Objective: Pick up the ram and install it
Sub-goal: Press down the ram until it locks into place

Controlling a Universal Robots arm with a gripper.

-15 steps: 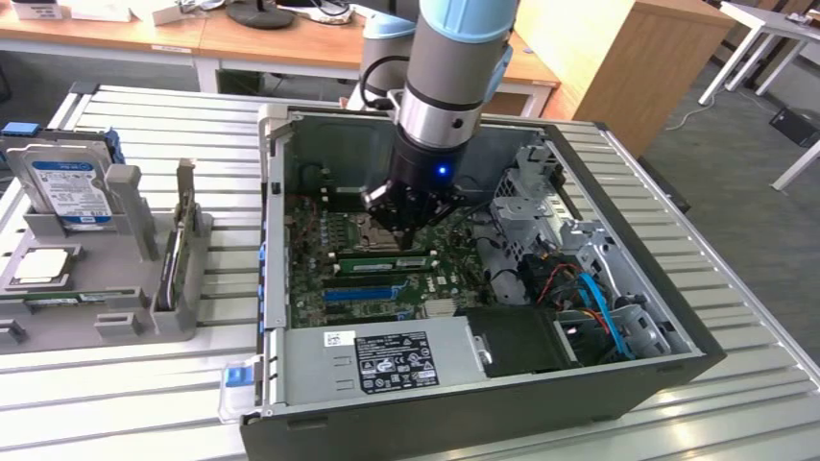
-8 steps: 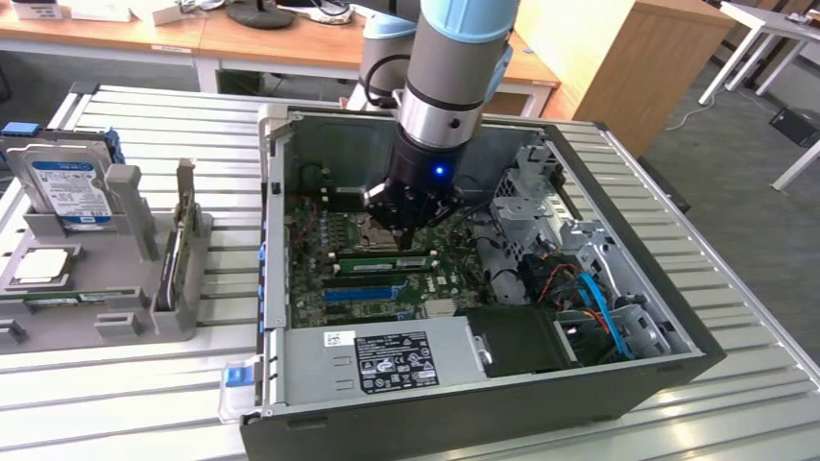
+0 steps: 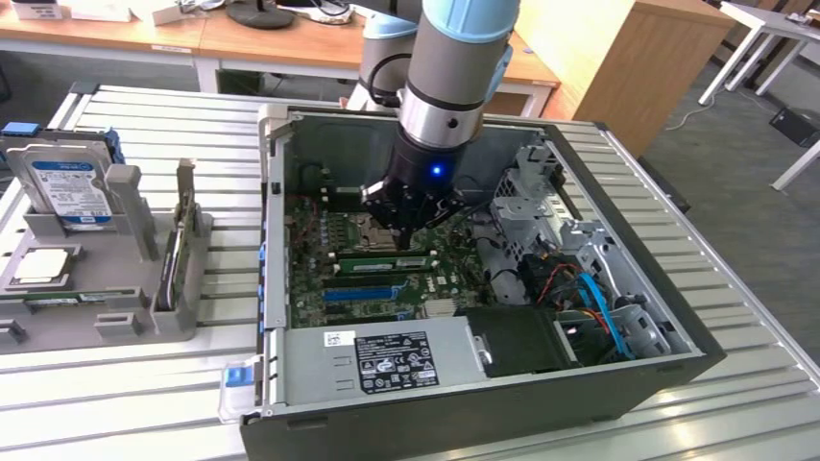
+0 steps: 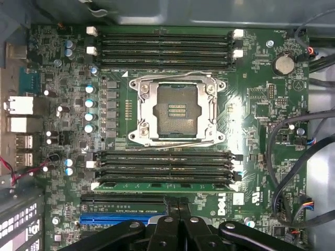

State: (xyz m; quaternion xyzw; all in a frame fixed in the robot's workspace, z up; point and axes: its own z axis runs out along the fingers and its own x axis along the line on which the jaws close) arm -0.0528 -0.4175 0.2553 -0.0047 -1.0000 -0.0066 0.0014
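The ram [image 4: 165, 185], a long green stick, lies along the memory slot closest to my gripper, between white end latches [image 4: 236, 177]. In the exterior view the ram [image 3: 384, 259] sits across the motherboard [image 3: 321, 288], just below the processor socket. My gripper [image 3: 407, 242] hangs straight down inside the open computer case, directly over the stick's middle. Its dark fingers [image 4: 172, 209] are pressed together, shut, with nothing between them. My gripper [image 4: 179, 201] is well above the ram; it does not touch the stick.
The bare processor socket [image 4: 177, 111] lies mid-board, with more slots [image 4: 165, 49] beyond it. The case wall [image 3: 272, 192], power supply [image 3: 384, 355] and cables [image 3: 590, 288] hem the gripper in. A grey holder [image 3: 122, 288] outside the case carries a hard drive [image 3: 64, 187] and a square chip [image 3: 41, 264].
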